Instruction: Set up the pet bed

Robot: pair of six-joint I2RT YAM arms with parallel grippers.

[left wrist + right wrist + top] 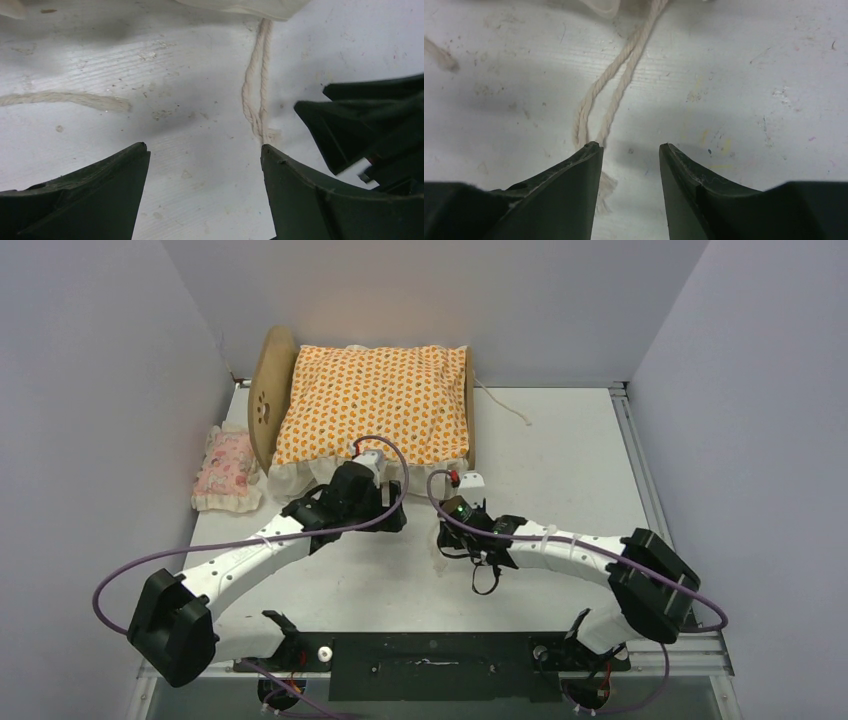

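Observation:
The pet bed stands at the back left of the table, its plywood headboard (266,390) with the paw-print cutout on the left and its footboard (470,405) on the right. An orange-patterned cushion (375,400) lies on it and hides the base. My left gripper (398,517) (204,146) is open and empty, low over the table just in front of the bed. My right gripper (447,543) (629,145) is open and empty beside it. A twisted white cord (614,85) (257,85) lies on the table under both grippers; the right gripper's left fingertip (591,150) is over it.
A small pink frilled pillow (228,470) lies against the left wall beside the headboard. Another cord end (65,98) lies to the left. A loose cord (505,405) trails from the footboard. The cushion's white ruffle (240,6) hangs close ahead. Walls enclose three sides.

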